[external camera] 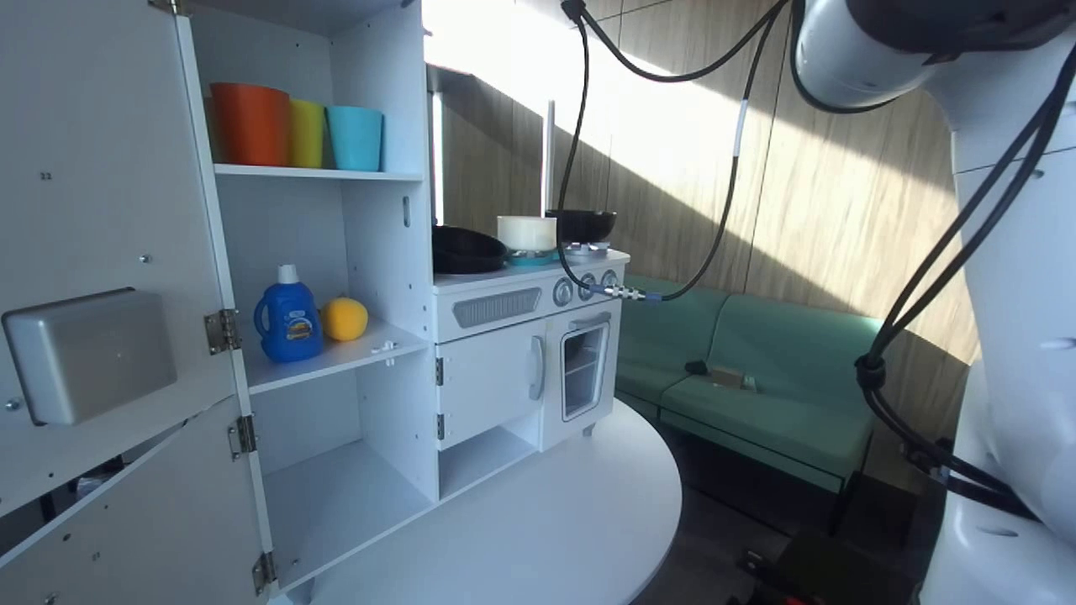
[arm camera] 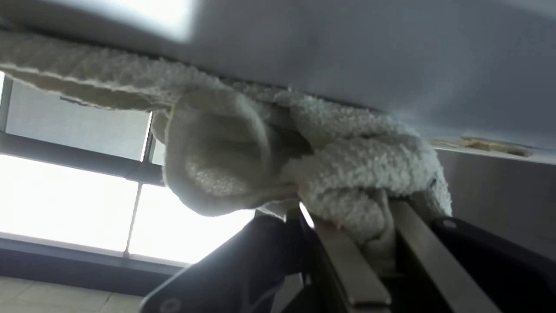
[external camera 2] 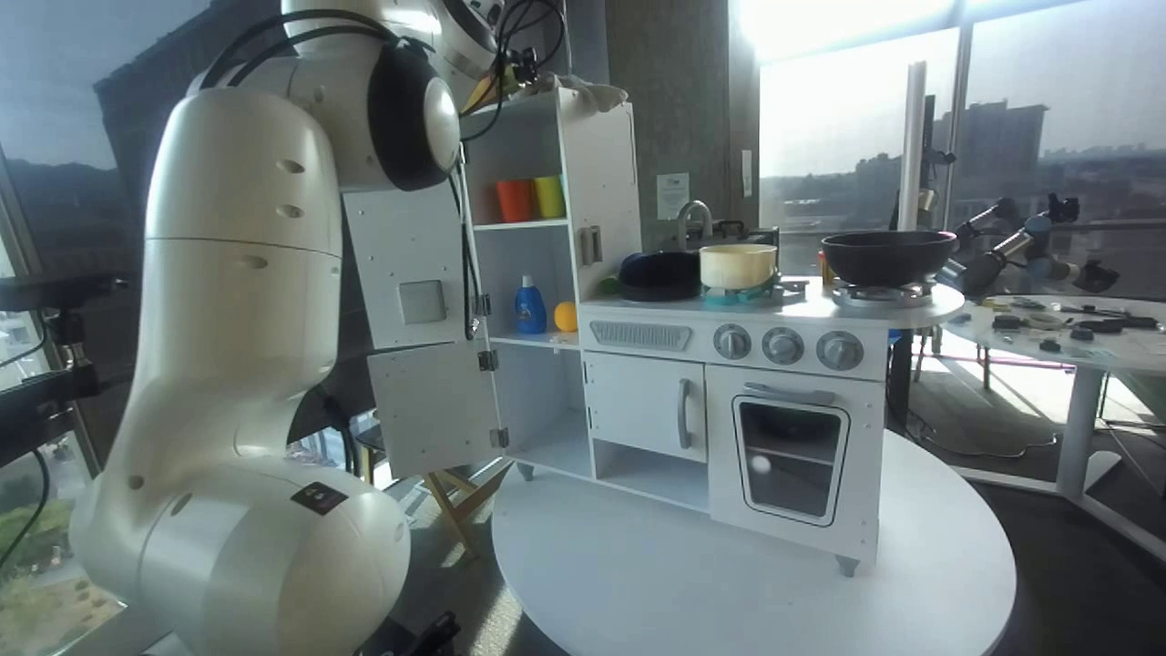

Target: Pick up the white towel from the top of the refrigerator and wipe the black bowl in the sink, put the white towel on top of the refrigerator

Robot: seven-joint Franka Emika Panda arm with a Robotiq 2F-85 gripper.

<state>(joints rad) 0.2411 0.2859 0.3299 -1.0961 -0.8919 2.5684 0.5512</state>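
Observation:
The white towel (external camera 2: 597,93) lies bunched on top of the tall white cabinet (external camera 2: 597,173) and hangs slightly over its edge. In the wrist view the towel (arm camera: 369,161) has a thick fold between the two fingers of my gripper (arm camera: 356,217), which are opening to let go of it. The gripper also shows small and partly hidden at the cabinet top in an exterior view (external camera 2: 524,68). A black bowl (external camera 2: 660,273) sits tilted in the sink area by the faucet; it also shows in an exterior view (external camera: 467,250).
A cream pot (external camera 2: 738,266) and a black pan (external camera 2: 888,258) stand on the stove top beside the bowl. The silver faucet (external camera 2: 694,219) rises behind. The cabinet doors (external camera: 101,252) stand open. Cups (external camera: 252,124), a blue bottle (external camera: 290,319) and an orange ball (external camera: 345,319) are on the shelves.

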